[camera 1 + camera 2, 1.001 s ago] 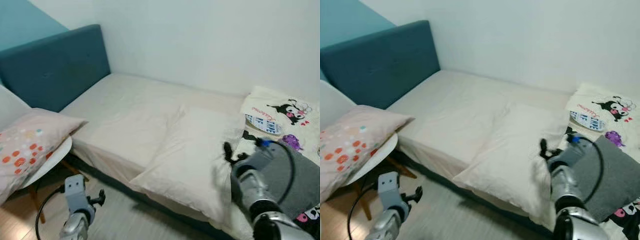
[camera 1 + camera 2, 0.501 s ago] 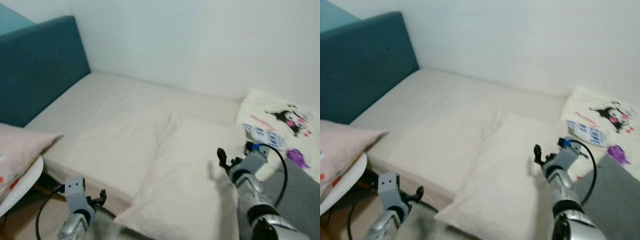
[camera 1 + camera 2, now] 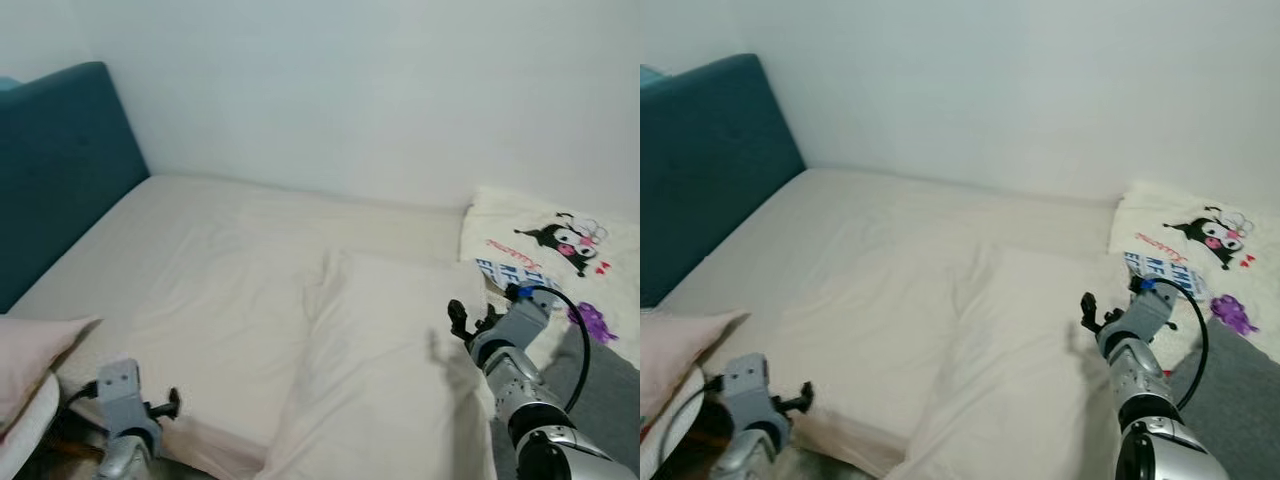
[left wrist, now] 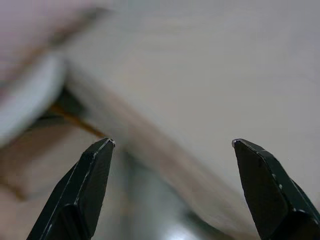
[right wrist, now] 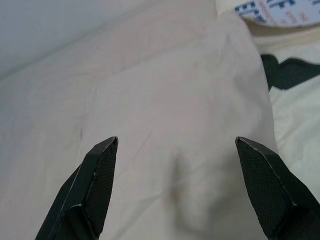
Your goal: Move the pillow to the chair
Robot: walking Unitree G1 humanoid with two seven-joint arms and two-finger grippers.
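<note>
Right gripper (image 5: 175,187) hovers with fingers spread wide, the cream pillow (image 3: 385,370) lying on the bed (image 3: 200,260) directly beneath and ahead of it. Left gripper (image 4: 172,190), also spread apart, hangs low beside the bed's near edge.

Cream pillow (image 3: 385,370), flat on bed.
Plain, soft, lightly creased; long side running away from the right gripper (image 5: 175,187), directly beneath and ahead of its spread fingertips. No contact made out. Near corner overhanging mattress edge.

Head eyes look down over bed (image 3: 230,260) — wrist views close, both facing bedding
</note>
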